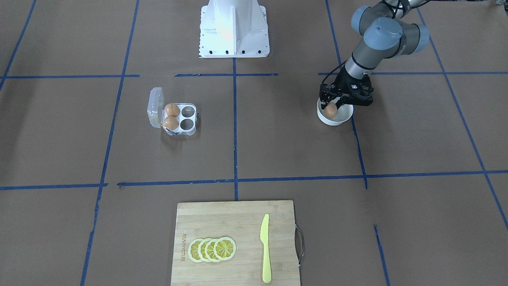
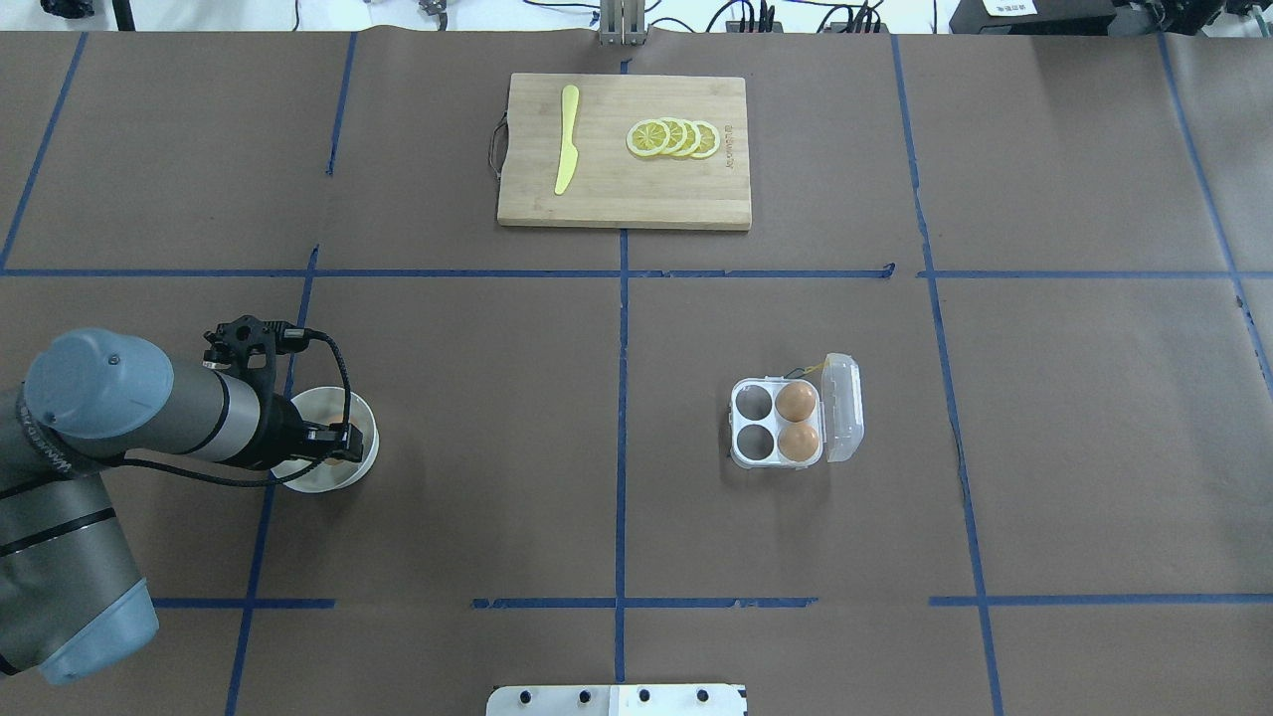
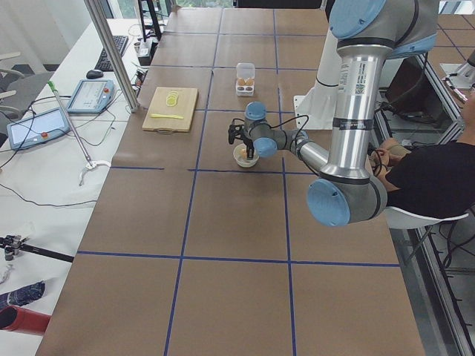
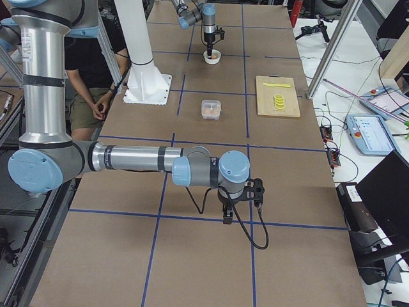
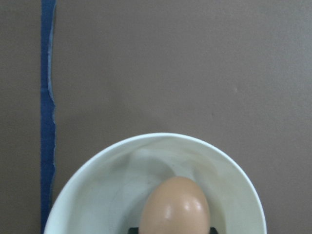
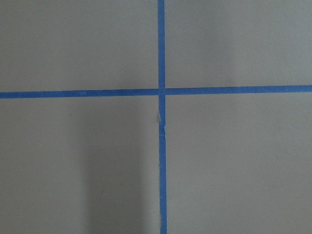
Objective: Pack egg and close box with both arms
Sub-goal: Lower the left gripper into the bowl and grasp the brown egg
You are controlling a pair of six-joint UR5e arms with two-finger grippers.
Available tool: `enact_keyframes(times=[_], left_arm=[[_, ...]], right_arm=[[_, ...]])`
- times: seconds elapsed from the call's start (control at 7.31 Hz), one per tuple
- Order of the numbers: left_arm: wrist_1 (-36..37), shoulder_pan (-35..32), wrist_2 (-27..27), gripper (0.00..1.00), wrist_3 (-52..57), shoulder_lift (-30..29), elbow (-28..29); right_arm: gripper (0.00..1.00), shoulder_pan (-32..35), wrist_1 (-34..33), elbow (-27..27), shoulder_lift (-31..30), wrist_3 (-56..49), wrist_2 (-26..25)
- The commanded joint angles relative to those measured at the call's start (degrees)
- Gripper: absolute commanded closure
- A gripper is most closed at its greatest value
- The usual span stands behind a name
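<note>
My left gripper (image 1: pixel 332 105) reaches down into a round white bowl (image 1: pixel 344 115) and is shut on a tan-orange egg (image 1: pixel 330 110). In the left wrist view the egg (image 5: pixel 175 207) stands upright between the dark fingertips, over the bowl (image 5: pixel 146 142). The clear egg box (image 1: pixel 187 124) lies open with its lid (image 1: pixel 155 106) hinged back. Two eggs (image 1: pixel 172 109) (image 1: pixel 171 122) fill the cells beside the lid and the other two cells are empty. My right gripper (image 4: pixel 239 204) hangs over bare table far from the box; I cannot tell whether it is open or shut.
A bamboo cutting board (image 1: pixel 236 222) with lemon slices (image 1: pixel 212 249) and a yellow knife (image 1: pixel 265 248) lies at the operators' edge. The white pedestal (image 1: pixel 233 28) stands at the robot's side. A seated person (image 3: pixel 430 178) is beside the table.
</note>
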Motion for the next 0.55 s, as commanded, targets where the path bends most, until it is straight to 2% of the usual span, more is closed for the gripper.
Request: enact_keyframes(times=[0.0,0.41], left_arm=[[0.1,-0.6,0.0,1.0,0.0,0.6,-1.1],[0.2,-4.0,-0.3,1.0,0.2,5.2,-8.9]], right_arm=[[0.0,0.0,0.0,-0.1,0.0,0.1,0.0],[0.0,0.0,0.0,-0.1,0.0,0.1,0.0]])
